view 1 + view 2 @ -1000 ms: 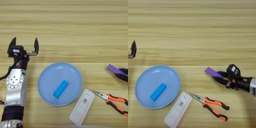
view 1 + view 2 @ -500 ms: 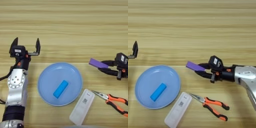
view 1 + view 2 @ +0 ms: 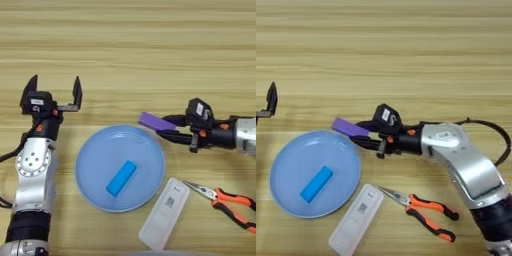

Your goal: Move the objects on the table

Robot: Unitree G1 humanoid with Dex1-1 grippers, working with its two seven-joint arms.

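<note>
Stretching across the wooden table (image 3: 130, 50), the right gripper (image 3: 358, 135) reaches toward the robot's left with its black fingers clamped on the purple block (image 3: 349, 127), which sits at the fingertips over the far right rim of the light-blue plate (image 3: 95, 165), apparently just above it, though the height is hard to judge. Left of the plate the left gripper (image 3: 54, 89) points away with fingers spread wide, holding nothing. Nearer than the right gripper lie the white remote (image 3: 356, 221) and orange-handled pliers (image 3: 423, 209). Inside the plate rests the bright-blue block (image 3: 121, 177).
</note>
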